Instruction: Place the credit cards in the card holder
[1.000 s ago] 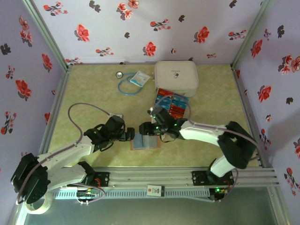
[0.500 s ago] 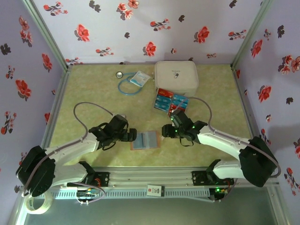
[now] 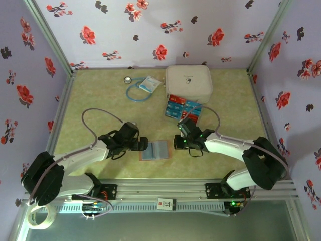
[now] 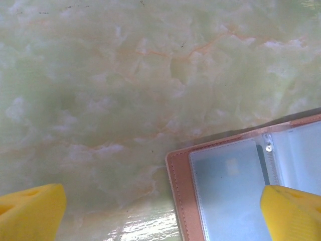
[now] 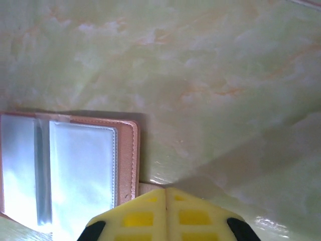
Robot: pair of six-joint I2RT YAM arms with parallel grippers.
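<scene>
Card holder (image 3: 155, 149) lies open, sleeves up, on the surface (image 3: 100, 105) between your left fingers (image 4: 293, 211), spread wide at its edge probably to pin it, and your right fingers (image 5: 150, 216), pressed together empty, while the credit cards (image 3: 183, 109) sit piled by the white case (image 3: 188, 83).

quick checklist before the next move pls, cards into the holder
1. Pinkish-brown leather folding card holder lies open and flat, clear sleeves up: ok.
2. Left fingers open, at the holder's edge: ok.
3. Right fingers carrying a card: not ok; they are shut, with no card seen between them.
4. Small red and blue credit cards within view and apart from the holder, piled in front of the white rounded zip case: ok.
5. Nearest sleeve free to take a card: cannot tell, because the plastic is glary.
</scene>
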